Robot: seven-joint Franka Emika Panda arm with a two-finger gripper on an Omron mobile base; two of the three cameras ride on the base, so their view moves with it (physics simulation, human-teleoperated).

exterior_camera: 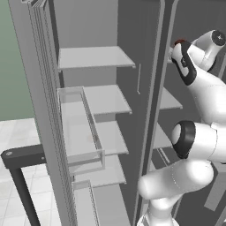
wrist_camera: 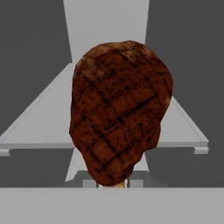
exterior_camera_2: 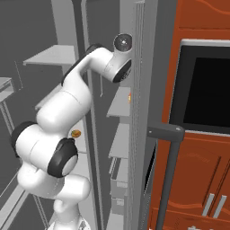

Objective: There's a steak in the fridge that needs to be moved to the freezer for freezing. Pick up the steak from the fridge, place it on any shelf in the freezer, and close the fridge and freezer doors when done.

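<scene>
Dark red-brown steak [wrist_camera: 119,111] with criss-cross grill marks sits right in front of the hand camera, held up above a pale grey shelf [wrist_camera: 39,127] in the freezer [exterior_camera_2: 120,101]. The gripper is squeezed tight on the steak, with its little tan end poking out at the bottom. From the left, the fridge [exterior_camera: 95,57] stands open beside the white arm [exterior_camera: 198,141].

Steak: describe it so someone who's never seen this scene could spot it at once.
Start at the tall grey side-by-side unit with both compartments open. In the hand view, a pale grey shelf juts out between dark walls; the steak hangs in front of it, held by the shut hand. It is the only dark red-brown thing there: a rounded lump with black grill marks and a small tan end.
</scene>
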